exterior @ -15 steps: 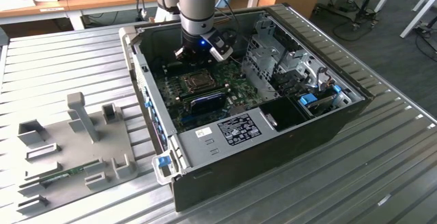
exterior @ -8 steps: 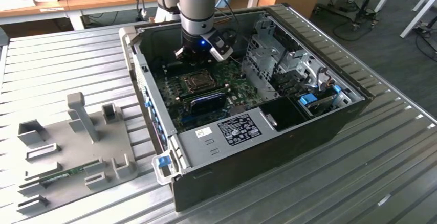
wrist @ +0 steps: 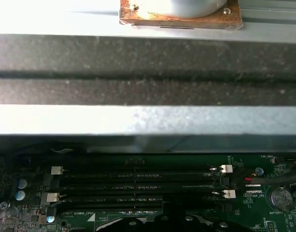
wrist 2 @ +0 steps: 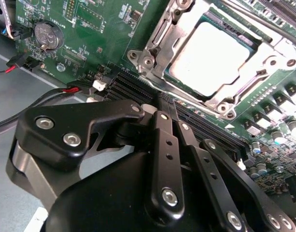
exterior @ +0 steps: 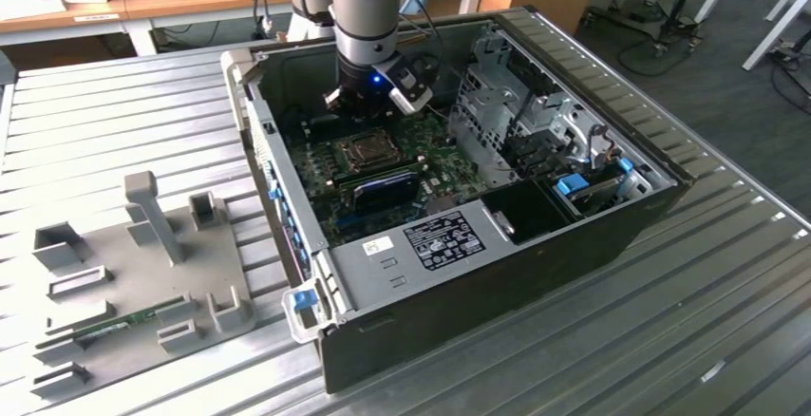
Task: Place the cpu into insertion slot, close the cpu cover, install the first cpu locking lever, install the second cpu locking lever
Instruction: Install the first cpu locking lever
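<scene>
An open computer case [exterior: 419, 302] is laid on its side on the slatted metal worktop [exterior: 709, 321], with the green motherboard [exterior: 438, 174] exposed inside it. A grey fixture plate [exterior: 121, 269] with upright blocks is set beside the case, toward the worktop's edge at the exterior view's left.

The cpu [wrist 2: 213, 58] is seated in its socket near the middle of the motherboard, and its bright, white-looking top is seen through the window of the cpu cover [wrist 2: 160, 48]. The cover is folded down flat around the chip, so that the chip's edges are framed by the silvery metal. In the exterior view the socket [exterior: 368, 153] is found just in front of the arm.

The claw [wrist 2: 168, 104] is held low over the board, just beside the corner of the cover and above the dark memory slots [wrist: 138, 186]. Its two black fingers [wrist 2: 163, 140] are brought together at their tips, and nothing is clamped between them. In the exterior view the claw [exterior: 364, 112] is placed inside the case, close to the case's far wall.

A coin battery [wrist 2: 46, 35] is mounted near one edge of the motherboard, well apart from the socket, and red and black wires [wrist 2: 65, 89] are routed next to it.
</scene>
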Controlling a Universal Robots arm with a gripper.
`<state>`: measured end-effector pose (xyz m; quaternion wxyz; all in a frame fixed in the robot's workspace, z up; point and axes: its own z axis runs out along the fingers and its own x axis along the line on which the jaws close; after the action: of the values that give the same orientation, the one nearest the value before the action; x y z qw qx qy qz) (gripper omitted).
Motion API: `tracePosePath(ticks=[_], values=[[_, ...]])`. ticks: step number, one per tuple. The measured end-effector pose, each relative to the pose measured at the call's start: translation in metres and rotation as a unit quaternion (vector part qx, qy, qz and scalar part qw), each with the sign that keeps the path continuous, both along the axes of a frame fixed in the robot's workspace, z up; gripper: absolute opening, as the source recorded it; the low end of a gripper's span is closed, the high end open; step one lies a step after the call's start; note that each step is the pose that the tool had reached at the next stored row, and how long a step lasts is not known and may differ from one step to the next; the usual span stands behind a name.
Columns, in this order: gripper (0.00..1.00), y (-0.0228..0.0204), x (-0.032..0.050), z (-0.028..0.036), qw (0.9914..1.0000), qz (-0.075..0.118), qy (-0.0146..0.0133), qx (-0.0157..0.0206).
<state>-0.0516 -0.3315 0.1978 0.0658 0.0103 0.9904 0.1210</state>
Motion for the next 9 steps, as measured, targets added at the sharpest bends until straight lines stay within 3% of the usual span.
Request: tracePosePath(ticks=[6,9], values=[[0.11,0.0001,-0.0003,0.0039,1.0,0.0,-0.0004,0.0001],[0.11,0.0004,-0.0049,0.0037,1.0,0.0,-0.0025,0.0]])
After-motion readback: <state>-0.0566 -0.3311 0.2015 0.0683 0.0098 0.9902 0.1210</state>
